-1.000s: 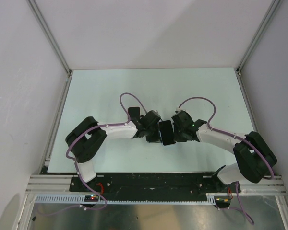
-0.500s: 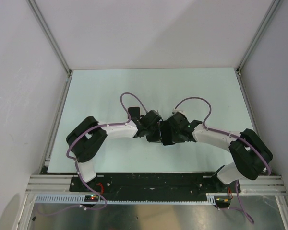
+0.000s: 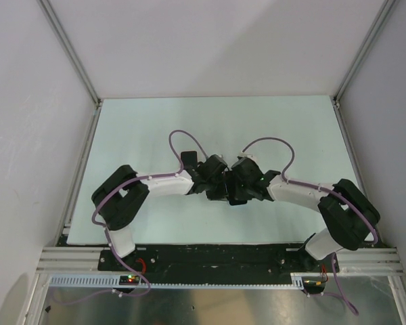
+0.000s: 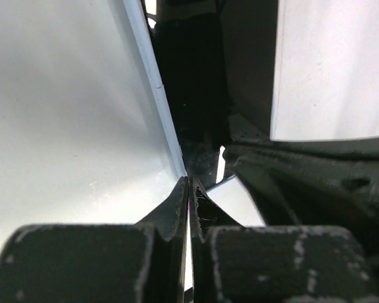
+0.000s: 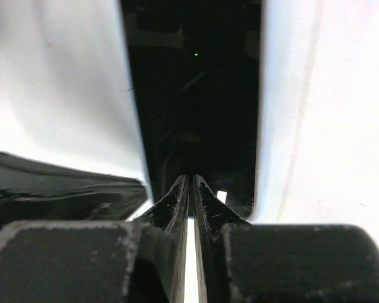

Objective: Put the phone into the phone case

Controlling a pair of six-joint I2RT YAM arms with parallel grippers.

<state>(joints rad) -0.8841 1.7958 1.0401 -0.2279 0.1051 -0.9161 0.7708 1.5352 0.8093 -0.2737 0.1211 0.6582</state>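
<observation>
**A:** One pale table (image 3: 155, 128), and over its middle the left arm (image 3: 155, 186) and the right arm (image 3: 304, 193) meet nose to nose. Where is the phone?

**B:** Between them. In the right wrist view the phone (image 5: 196, 101) is a glossy black slab straight ahead of the fingers. In the left wrist view the phone case (image 4: 153, 82) is seen from its edge, a thin pale rim lying along the black side of the phone. Whether the phone is fully seated inside, I cannot tell.

**A:** And the jaws?

**B:** The left gripper (image 4: 188, 189) is closed, its tips pinching the end of that thin rim. The right gripper (image 5: 191, 186) is closed too, with only a hair of light between the fingers, at the near edge of the slab. Whether it grips or only presses there, I cannot tell.

**A:** How will these things handle?

**B:** I judge the phone to be stiff, rather heavy for its size, and slippery on the glass face. It is better to hold it by the long edges. The case looks thin and flexible. Its rim should bend under a pinch, which helps to stretch it over a corner, but it may also slip out. I would press near the corners, one after another.
</observation>
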